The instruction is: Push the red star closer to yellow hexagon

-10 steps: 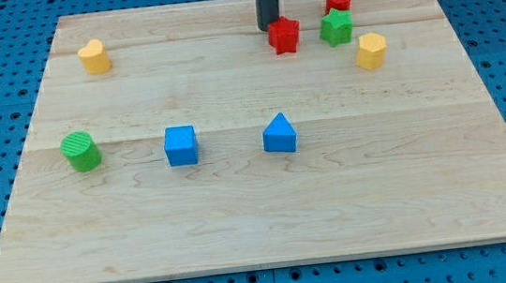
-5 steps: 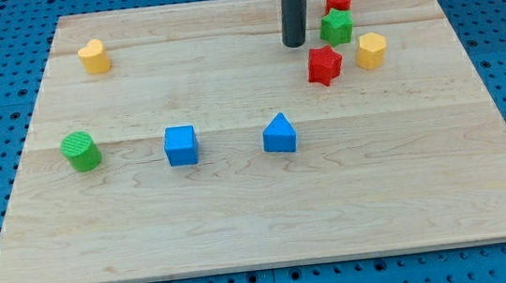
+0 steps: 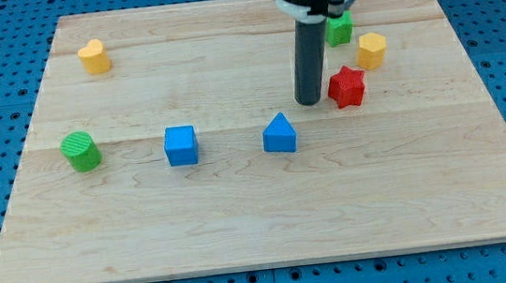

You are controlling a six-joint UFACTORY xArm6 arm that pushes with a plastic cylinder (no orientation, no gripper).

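Note:
The red star [image 3: 347,86] lies on the wooden board at the view's upper right, just below and left of the yellow hexagon [image 3: 372,50]. A small gap separates them. My tip [image 3: 309,102] stands on the board close to the star's left side; I cannot tell whether it touches. The rod rises from there to the view's top and hides the red block that stood near the top edge.
A green star [image 3: 340,28] sits above the red star, partly behind the rod. A blue triangle [image 3: 280,134] and a blue cube [image 3: 180,145] lie mid-board. A green cylinder [image 3: 80,151] and a yellow heart [image 3: 93,56] are at the left.
My tip has moved down and to the right, pushing the red star from beside the green star to below-left of the yellow hexagon. The other blocks have stayed put.

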